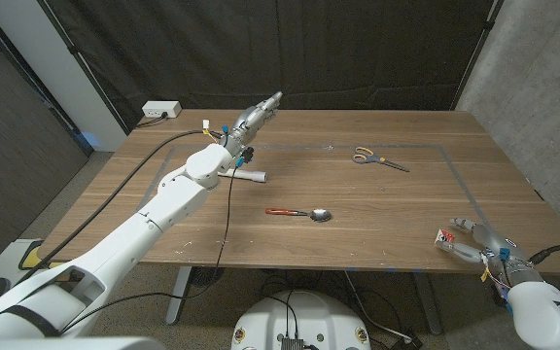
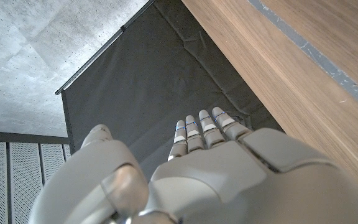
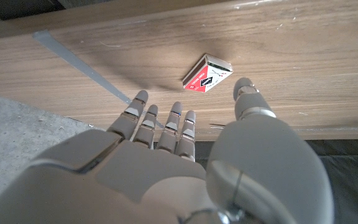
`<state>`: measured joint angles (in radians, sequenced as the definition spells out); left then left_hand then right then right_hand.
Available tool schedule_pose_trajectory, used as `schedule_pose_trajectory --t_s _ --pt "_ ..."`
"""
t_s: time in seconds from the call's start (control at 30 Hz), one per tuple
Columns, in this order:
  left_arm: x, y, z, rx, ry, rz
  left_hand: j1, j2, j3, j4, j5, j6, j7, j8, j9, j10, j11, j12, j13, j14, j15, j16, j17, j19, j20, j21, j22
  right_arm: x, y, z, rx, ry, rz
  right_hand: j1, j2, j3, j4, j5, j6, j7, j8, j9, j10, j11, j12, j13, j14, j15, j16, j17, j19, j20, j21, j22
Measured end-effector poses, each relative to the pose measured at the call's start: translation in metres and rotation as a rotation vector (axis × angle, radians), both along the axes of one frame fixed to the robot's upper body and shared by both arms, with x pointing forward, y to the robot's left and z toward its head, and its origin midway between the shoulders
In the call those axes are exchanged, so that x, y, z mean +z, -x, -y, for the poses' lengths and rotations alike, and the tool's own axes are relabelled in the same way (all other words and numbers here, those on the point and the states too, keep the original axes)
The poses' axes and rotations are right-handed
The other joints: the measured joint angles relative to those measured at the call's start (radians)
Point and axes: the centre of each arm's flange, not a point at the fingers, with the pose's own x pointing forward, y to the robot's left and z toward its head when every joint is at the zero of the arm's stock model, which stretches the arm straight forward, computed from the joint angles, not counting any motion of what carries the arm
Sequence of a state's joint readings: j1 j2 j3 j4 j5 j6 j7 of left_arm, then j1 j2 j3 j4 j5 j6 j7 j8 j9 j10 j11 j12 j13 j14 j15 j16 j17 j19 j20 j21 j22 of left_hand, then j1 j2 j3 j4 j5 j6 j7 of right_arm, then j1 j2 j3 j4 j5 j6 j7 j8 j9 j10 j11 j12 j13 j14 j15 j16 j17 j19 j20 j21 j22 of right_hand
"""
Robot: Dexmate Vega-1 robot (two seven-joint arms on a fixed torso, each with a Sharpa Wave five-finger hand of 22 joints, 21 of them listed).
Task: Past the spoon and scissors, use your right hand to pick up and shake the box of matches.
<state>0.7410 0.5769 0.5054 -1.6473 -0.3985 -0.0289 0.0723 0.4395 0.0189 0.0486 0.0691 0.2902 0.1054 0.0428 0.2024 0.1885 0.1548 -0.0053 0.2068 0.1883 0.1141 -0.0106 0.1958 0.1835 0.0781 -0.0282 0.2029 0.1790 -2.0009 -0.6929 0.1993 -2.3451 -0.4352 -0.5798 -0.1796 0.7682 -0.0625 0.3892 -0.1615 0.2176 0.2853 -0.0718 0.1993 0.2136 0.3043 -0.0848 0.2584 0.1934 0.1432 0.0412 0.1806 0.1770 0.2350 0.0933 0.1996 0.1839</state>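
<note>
The box of matches (image 1: 443,237) is small, red and white, and lies near the table's front right edge. In the right wrist view the box of matches (image 3: 207,73) sits just beyond my fingertips, untouched. My right hand (image 1: 476,245) hovers just to its right, and this right hand (image 3: 185,155) has thumb and fingers spread and holds nothing. A red-handled spoon (image 1: 304,212) lies at mid-table. Scissors with blue and yellow handles (image 1: 376,158) lie further back. My left hand (image 1: 254,115) is stretched out over the far left of the table, and this left hand (image 2: 216,168) has straight fingers and holds nothing.
Grey tape (image 1: 455,165) marks a rectangle on the wooden table (image 1: 377,194). A white power strip (image 1: 161,110) sits on the table's far left corner. A black curtain (image 1: 358,49) hangs behind. A black cable (image 1: 227,219) drapes across the left part of the table.
</note>
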Motion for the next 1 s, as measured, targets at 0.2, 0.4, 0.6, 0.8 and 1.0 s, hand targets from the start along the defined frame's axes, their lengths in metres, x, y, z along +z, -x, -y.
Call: schedule_pose_trajectory --t_s 0.2,0.4,0.6,0.8,1.0 --pt "-0.001 0.0 0.0 0.0 0.001 -0.002 0.0 0.0 -0.001 0.001 -0.003 0.0 0.0 0.0 0.0 0.0 0.0 0.0 0.0 0.0 0.0 -0.004 0.0 0.0 0.0 0.0 0.0 0.002 -0.002 -0.001 -0.004 0.025 -0.018 0.011 -0.003 0.0 0.0 0.0 0.0 0.0 0.0 0.0 -0.005 -0.005 0.0 0.0 0.0 0.0 0.0 0.0 0.025 0.025 0.008 -0.003" --pt "-0.002 0.0 -0.001 0.0 0.002 -0.006 0.0 0.0 -0.004 0.004 -0.008 0.0 0.0 0.0 0.0 0.0 0.0 0.0 0.0 0.0 0.0 -0.004 0.0 0.0 0.0 0.0 0.0 0.005 -0.005 -0.003 -0.01 0.058 -0.042 0.021 -0.005 0.0 0.0 0.0 0.0 0.0 0.002 0.0 -0.002 -0.009 0.0 0.0 0.005 0.005 0.0 0.0 0.077 0.091 0.02 -0.003" --pt "-0.003 -0.001 -0.001 0.001 0.002 -0.009 0.0 0.0 -0.004 0.004 -0.008 0.0 0.0 0.0 0.0 0.0 0.0 0.0 0.0 0.0 0.0 -0.004 0.0 -0.001 0.001 0.0 0.0 0.007 -0.006 -0.005 -0.017 0.088 -0.06 0.026 0.0 0.0 0.0 0.0 0.0 0.0 0.004 0.0 0.002 -0.013 -0.001 0.0 0.005 0.005 0.0 0.0 0.078 0.111 0.023 -0.003" --pt "-0.003 -0.001 -0.001 0.001 0.002 -0.01 0.0 0.0 -0.004 0.004 -0.008 0.0 0.0 0.0 0.0 0.0 0.0 0.0 0.0 0.0 0.0 -0.004 0.0 -0.005 0.005 0.0 0.0 0.008 -0.007 -0.007 -0.033 0.12 -0.073 0.026 0.0 -0.003 0.003 0.0 0.006 -0.006 0.008 0.0 0.011 -0.021 -0.004 0.0 0.005 0.005 0.0 0.0 0.067 0.114 0.015 -0.002" --pt "-0.004 -0.001 0.0 0.0 0.002 -0.011 -0.004 0.004 -0.004 0.004 -0.008 0.0 0.0 0.0 0.0 0.005 -0.005 0.0 0.0 0.0 0.0 -0.004 0.0 -0.005 0.005 0.0 0.0 0.009 -0.007 -0.01 -0.052 0.16 -0.088 0.026 0.0 -0.007 0.007 -0.009 0.03 -0.025 0.014 0.0 0.036 -0.027 0.001 0.0 0.015 -0.004 0.005 0.0 0.062 0.119 0.011 -0.002"
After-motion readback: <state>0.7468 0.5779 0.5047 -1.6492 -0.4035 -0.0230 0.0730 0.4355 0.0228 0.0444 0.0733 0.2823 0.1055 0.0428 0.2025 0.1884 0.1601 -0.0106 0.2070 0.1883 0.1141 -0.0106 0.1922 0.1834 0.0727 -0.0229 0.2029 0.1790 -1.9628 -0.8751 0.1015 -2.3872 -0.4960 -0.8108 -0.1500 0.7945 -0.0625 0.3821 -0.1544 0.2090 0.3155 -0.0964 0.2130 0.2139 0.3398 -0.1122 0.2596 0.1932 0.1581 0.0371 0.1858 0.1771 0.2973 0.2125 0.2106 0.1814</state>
